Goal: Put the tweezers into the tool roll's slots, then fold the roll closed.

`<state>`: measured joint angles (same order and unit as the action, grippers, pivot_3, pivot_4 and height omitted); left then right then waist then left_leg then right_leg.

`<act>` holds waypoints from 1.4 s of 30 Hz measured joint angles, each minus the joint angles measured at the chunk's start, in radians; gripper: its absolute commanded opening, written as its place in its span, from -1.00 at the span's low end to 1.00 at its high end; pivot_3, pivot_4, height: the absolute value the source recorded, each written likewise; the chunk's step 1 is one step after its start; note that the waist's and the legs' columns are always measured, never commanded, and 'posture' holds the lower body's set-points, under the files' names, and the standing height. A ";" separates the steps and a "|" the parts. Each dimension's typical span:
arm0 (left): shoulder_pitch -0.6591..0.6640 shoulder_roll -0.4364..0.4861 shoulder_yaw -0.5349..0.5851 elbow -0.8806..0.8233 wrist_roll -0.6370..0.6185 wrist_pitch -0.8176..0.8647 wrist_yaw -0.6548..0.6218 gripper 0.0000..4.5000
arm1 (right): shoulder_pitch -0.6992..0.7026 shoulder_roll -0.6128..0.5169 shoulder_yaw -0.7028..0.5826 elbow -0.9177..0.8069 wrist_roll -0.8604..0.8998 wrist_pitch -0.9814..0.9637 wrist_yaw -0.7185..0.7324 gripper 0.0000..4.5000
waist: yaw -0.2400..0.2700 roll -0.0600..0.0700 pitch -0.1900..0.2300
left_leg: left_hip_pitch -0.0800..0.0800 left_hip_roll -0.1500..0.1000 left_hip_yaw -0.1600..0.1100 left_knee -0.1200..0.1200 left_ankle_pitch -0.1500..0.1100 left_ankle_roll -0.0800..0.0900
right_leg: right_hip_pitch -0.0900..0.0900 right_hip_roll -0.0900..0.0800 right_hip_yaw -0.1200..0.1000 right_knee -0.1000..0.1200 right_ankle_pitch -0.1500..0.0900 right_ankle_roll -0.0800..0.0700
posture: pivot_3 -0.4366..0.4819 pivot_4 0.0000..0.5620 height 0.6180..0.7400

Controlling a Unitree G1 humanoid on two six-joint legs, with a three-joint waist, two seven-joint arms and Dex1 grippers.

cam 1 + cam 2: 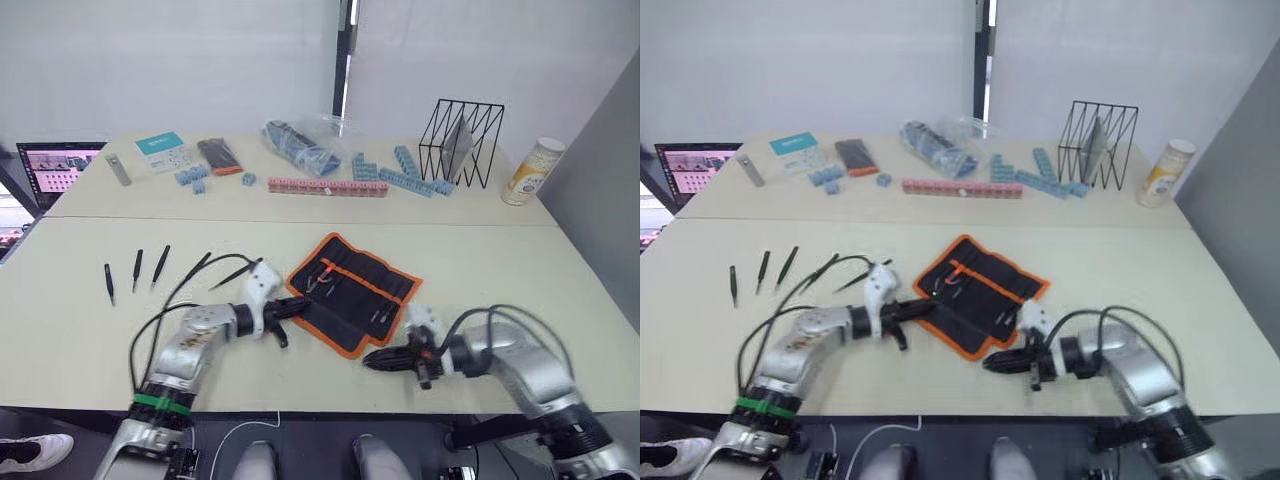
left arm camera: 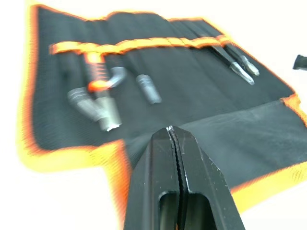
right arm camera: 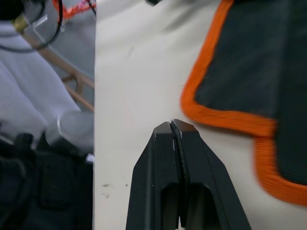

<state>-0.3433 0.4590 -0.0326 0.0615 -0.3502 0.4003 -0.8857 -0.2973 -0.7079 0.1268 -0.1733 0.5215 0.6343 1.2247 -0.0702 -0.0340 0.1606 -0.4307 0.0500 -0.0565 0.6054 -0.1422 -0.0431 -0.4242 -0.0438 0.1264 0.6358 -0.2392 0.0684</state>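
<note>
Tool roll (image 1: pixel 352 290) open on beige table (image 1: pixel 520 270).

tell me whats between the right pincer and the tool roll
Only bare table: in the right wrist view the shut right pincer sits just short of the tool roll and its orange edge.

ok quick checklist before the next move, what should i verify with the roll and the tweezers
1. Tool roll lies open and flat on the table: ok.
2. Tweezers slotted: not ok. Five tweezers lie loose on the table on the robot's left, apart from the roll.
3. Left gripper free to pick: ok, shut and empty, its tip at the roll's near-left edge.
4. Right gripper free: ok, shut and empty, over bare table just off the roll's orange trim.
5. Slots free: cannot tell; some tools already sit in the roll.
6. Fold: not yet due.
</note>
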 measured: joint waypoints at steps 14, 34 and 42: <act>0.437 0.223 0.584 -0.174 -0.188 -0.028 -0.012 1.00 | -0.239 0.004 -0.134 0.249 0.052 0.043 -0.055 0.74 | 0.000 -0.004 0.011 | -0.001 0.001 0.004 0.001 -0.002 0.000 | 0.000 -0.002 0.000 -0.007 -0.007 -0.008 | -0.05 -0.47 1.00; 1.010 -0.163 1.018 -0.427 -0.292 -0.169 0.163 1.00 | -0.683 0.245 0.020 0.694 -0.108 -0.151 0.192 0.99 | 0.000 -0.006 0.014 | -0.001 0.003 0.006 0.001 -0.009 -0.011 | -0.001 -0.003 -0.001 -0.008 -0.007 -0.011 | -0.05 -0.47 1.00; 1.021 -0.194 1.012 -0.442 -0.322 -0.214 0.224 1.00 | -0.675 0.267 0.023 0.714 -0.129 -0.165 0.215 0.99 | -0.006 -0.006 0.014 | -0.001 0.003 0.006 0.002 -0.010 -0.011 | -0.002 -0.003 -0.001 -0.007 -0.008 -0.011 | -0.05 -0.47 1.00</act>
<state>0.6778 0.2650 0.9798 -0.3804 -0.6720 0.1865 -0.6618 -0.9722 -0.4406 0.1500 0.5407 0.3926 0.4697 1.4395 -0.0759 -0.0402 0.1745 -0.4314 0.0531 -0.0500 0.6073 -0.1517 -0.0545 -0.4264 -0.0466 0.1252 0.6285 -0.2467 0.0572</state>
